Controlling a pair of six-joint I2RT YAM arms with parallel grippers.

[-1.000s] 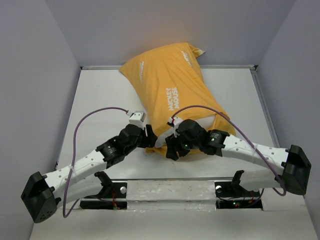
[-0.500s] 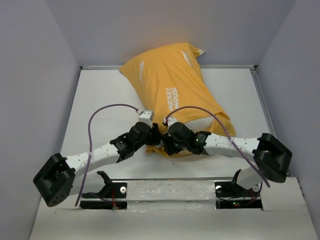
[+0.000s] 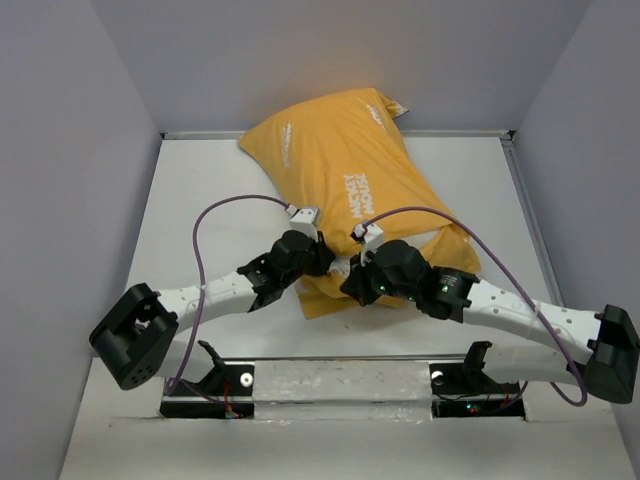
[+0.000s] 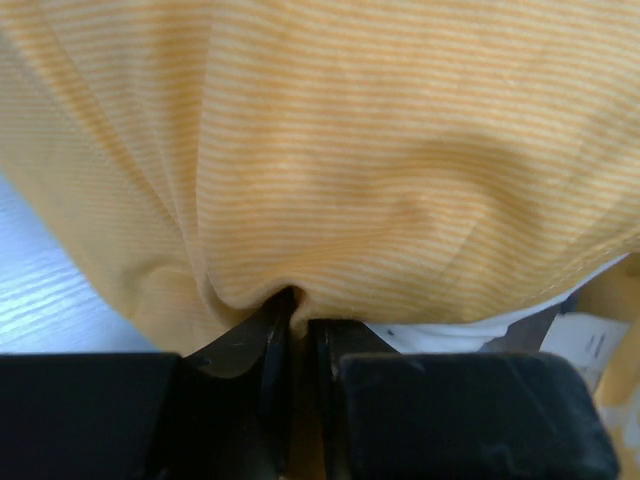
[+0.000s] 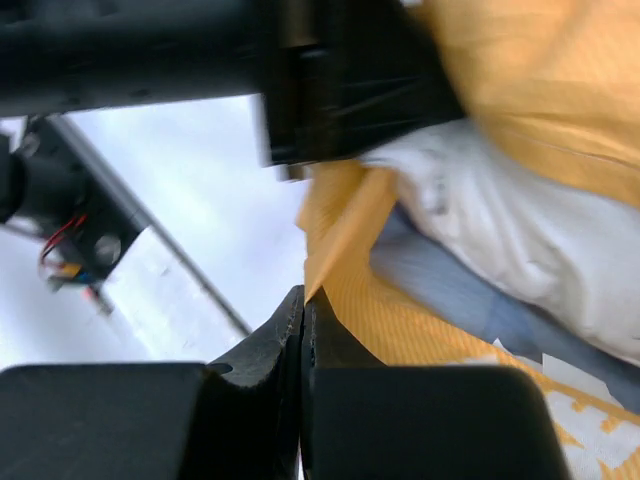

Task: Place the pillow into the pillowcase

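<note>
1. The pillowcase (image 3: 340,170), yellow-orange and stuffed plump, lies diagonally on the tabletop (image 3: 200,190). Its far end pokes past the far edge, up against the back wall (image 3: 300,60).
2. The pillow (image 5: 520,230) is inside it, with white showing at the near open end beside blue inner cloth.
3. Left gripper (image 4: 298,312): jaws pinch a fold of pillowcase cloth at the near end.
4. Right gripper (image 5: 303,300): jaws pressed together on the pillowcase's open hem, just beside the left gripper.
5. Both wrists crowd the opening and hide most of it from above. Purple cables (image 3: 200,235) arc over the tabletop.
</note>
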